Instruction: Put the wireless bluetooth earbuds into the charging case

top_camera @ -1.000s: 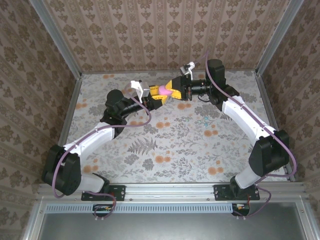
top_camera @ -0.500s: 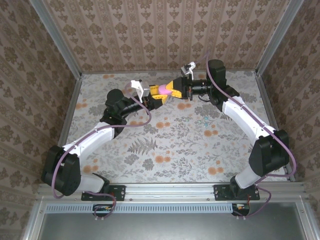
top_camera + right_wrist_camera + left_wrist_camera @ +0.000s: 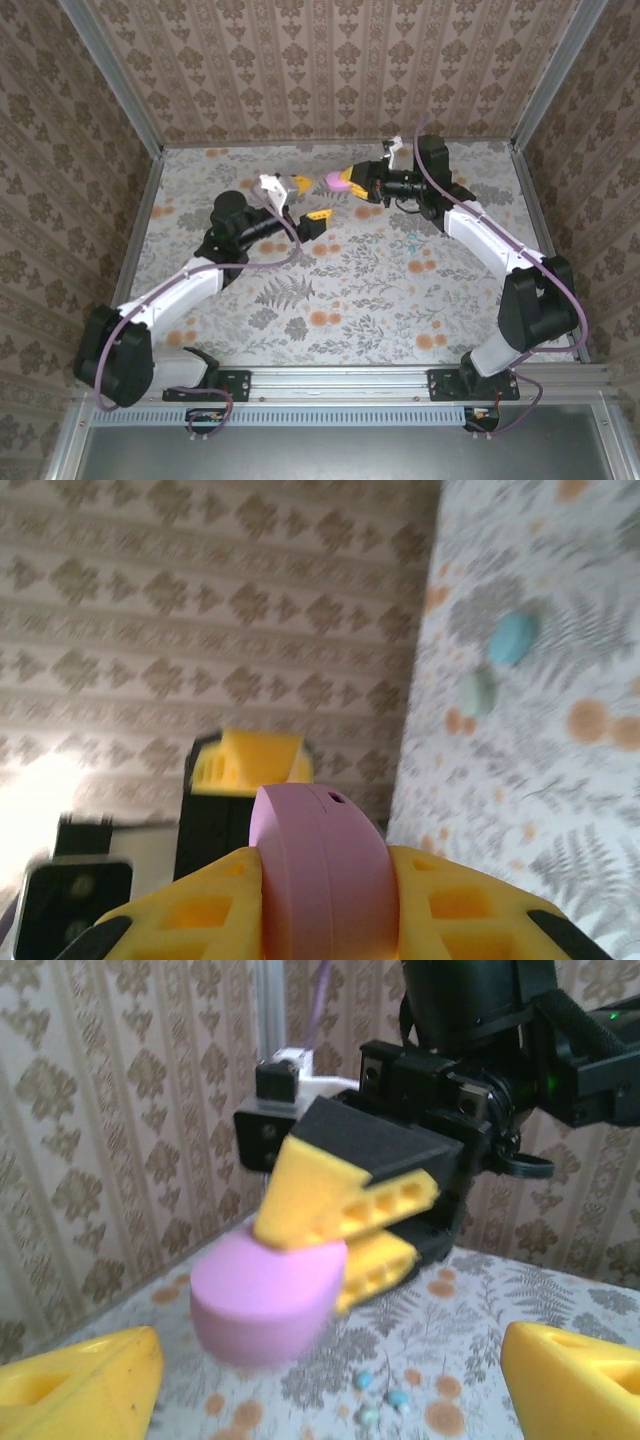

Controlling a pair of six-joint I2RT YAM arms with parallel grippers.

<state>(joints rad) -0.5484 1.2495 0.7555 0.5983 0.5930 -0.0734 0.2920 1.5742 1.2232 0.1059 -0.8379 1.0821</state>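
my left jaws have just sprung wide, leaving the pink charging case point(image 3: 262, 1305) pinched in my right jaws alone above the counter point(image 3: 380, 300) — handover done, while the teal earbuds point(image 3: 398, 1397) lie loose below, not yet inserted.

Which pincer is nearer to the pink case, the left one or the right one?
Right. The right pincer is shut on the pink case. The left pincer stands open a little apart, facing the case.
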